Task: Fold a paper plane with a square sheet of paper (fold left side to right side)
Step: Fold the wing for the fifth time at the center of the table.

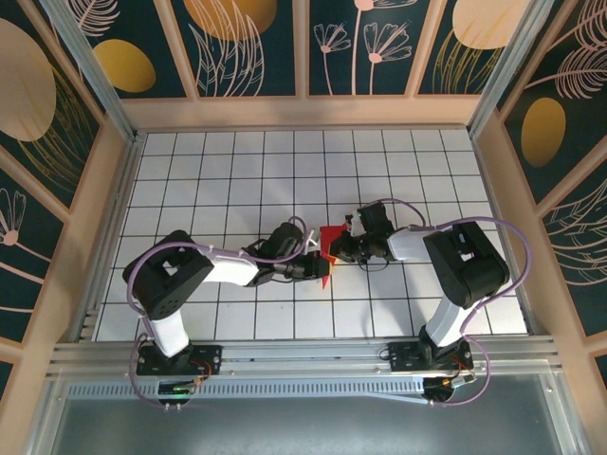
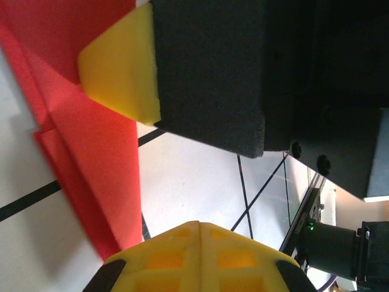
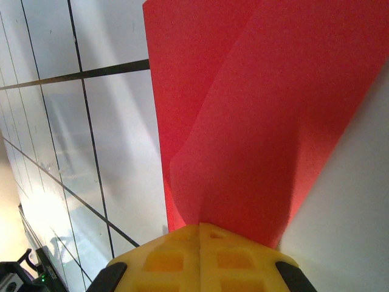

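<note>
The square sheet of paper point(image 1: 329, 237) is a bright red folded piece lying on the gridded table point(image 1: 237, 190) between my two grippers. My right gripper point(image 1: 338, 250) is shut, and its yellow tips rest on the paper's upper layer point(image 3: 255, 121), where a raised flap runs down to them. My right gripper point(image 3: 199, 226) shows nothing visibly pinched. My left gripper point(image 1: 319, 269) is shut and empty, with its tips point(image 2: 199, 225) just beside the paper's lower edge point(image 2: 91, 152). In the left wrist view the right gripper's yellow fingertip point(image 2: 121, 73) lies on the red paper.
Wooden walls point(image 1: 76, 246) enclose the white gridded table on three sides. The metal rail point(image 1: 303, 355) with both arm bases runs along the near edge. Open tiles lie to the far side and to both sides of the arms.
</note>
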`<state>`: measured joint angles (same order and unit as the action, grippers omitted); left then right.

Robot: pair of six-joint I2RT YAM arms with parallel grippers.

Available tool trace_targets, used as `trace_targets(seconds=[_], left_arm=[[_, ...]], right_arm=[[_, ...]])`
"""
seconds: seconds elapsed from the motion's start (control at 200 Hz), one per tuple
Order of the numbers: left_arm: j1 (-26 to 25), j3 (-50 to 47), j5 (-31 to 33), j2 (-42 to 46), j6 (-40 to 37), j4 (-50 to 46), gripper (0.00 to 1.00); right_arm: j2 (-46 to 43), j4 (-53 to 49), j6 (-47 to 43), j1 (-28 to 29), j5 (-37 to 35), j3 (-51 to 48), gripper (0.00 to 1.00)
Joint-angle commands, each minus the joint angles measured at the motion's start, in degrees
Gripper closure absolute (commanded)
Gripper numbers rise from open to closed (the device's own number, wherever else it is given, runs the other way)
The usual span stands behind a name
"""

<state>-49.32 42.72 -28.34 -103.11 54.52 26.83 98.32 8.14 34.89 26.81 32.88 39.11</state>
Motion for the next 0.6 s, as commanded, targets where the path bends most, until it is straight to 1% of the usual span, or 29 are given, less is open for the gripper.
trace_targets(seconds=[0.0, 0.39, 0.596], left_arm=[[-0.6, 2.1, -1.0, -1.8, 0.1, 1.1, 1.0], [-1.1, 3.5, 3.3, -5.7, -1.9, -5.4, 1.0], [-1.8, 2.7, 4.8, -7.2, -2.3, -7.6, 1.0]], right_arm=[[3.4, -6.5, -0.7, 1.0, -6.2, -1.9, 1.0], [2.1, -6.5, -0.6, 1.2, -5.6, -1.4, 1.0], [-1.6, -6.1, -0.3, 1.2, -4.7, 0.6, 1.0]])
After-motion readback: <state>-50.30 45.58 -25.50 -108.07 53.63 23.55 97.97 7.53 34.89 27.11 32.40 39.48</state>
